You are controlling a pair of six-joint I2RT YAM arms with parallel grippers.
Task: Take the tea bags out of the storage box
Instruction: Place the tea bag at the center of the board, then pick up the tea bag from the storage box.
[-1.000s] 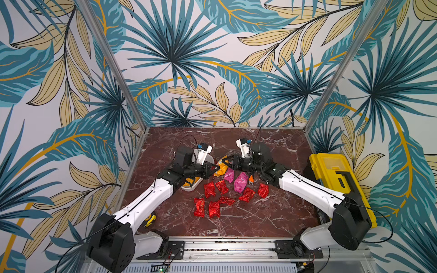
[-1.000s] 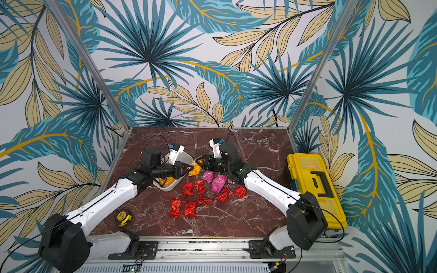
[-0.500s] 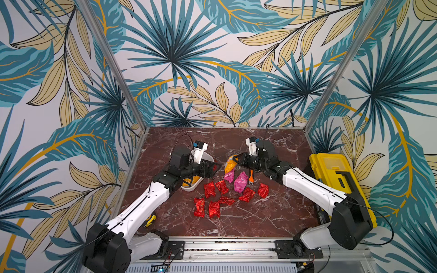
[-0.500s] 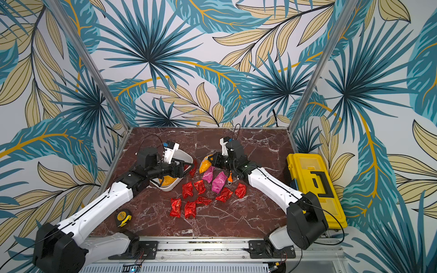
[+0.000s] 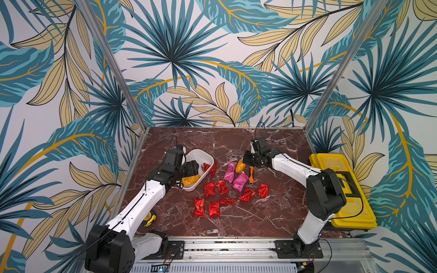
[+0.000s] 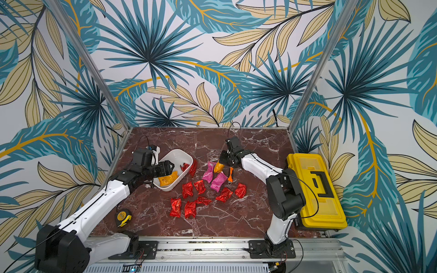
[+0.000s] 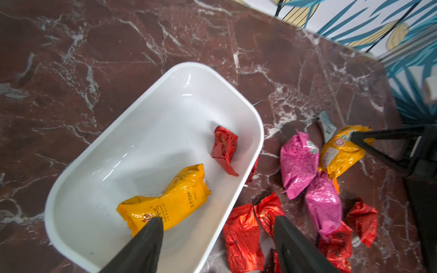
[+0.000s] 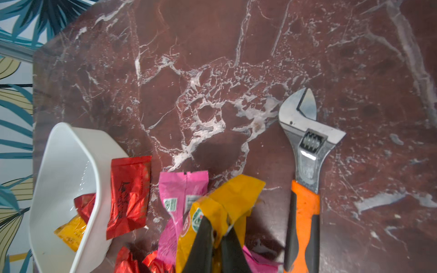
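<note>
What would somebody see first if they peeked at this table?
The shiny red tea bags scattered on the dark marble table, with two pink tea bags beside them. The right gripper pinches a yellow tea bag next to an orange-handled wrench, and the white storage box holds one yellow packet and one red packet. A yellow toolbox sits at the right edge.

Teal-and-gold palm-leaf wallpaper (image 5: pixel 170 59) on three walls, aluminium corner posts (image 5: pixel 115 66), white-veined maroon marble tabletop (image 5: pixel 224 141).

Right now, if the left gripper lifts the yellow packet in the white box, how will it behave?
Probably light and floppy: the yellow packet is crinkled foil, creased in the middle. Likely slippery, since its surface shines.
</note>
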